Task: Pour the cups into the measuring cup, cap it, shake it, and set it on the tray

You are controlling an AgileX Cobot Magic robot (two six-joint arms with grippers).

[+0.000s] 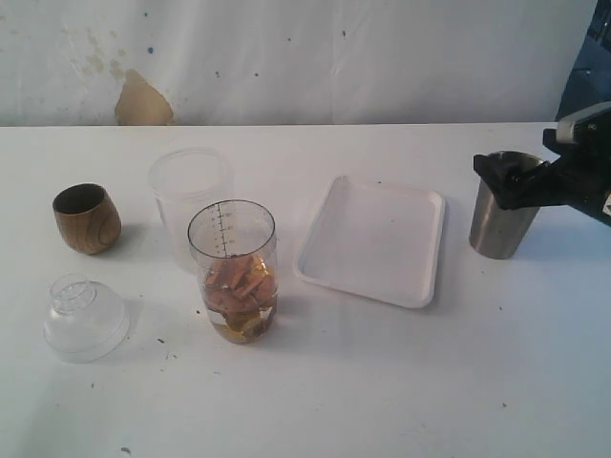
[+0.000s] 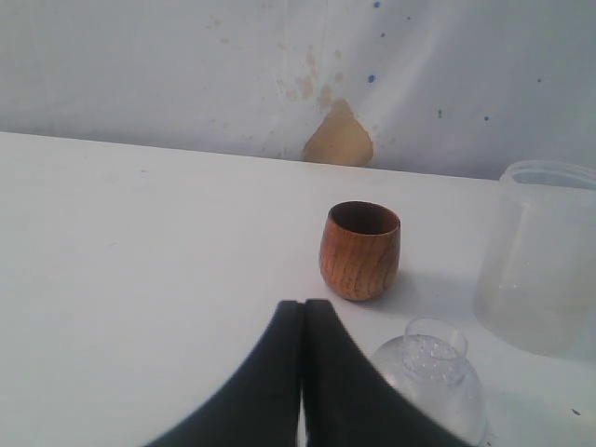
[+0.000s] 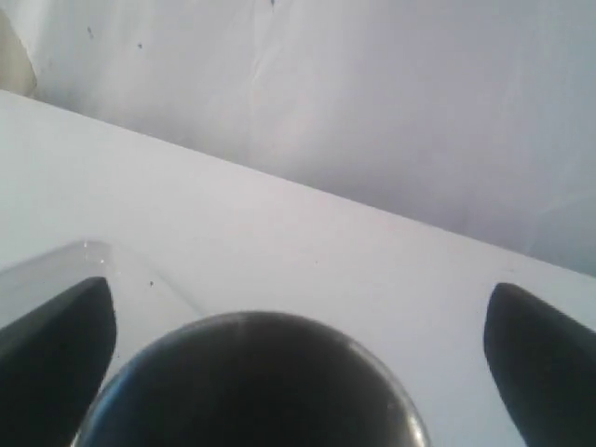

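The right gripper (image 1: 511,179) is matte black and blocky, with a square-edged finger level with the rim of the tumbler (image 1: 501,227). Past the tumbler, toward the edge of the exterior view, a pale grey housing (image 1: 584,122) caps the black body. Lower down is a small pale label (image 1: 605,204), too small to read. Seen close, its fingers (image 3: 60,349) are black with rounded tips. The left gripper (image 2: 303,312) has two smooth black fingers that widen in a curve from narrow tips.

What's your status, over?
Left gripper shut, empty. Right gripper open, fingers flanking steel tumbler. Measuring cup uncapped, brown pieces inside. Tray lies between tumbler and measuring cup.
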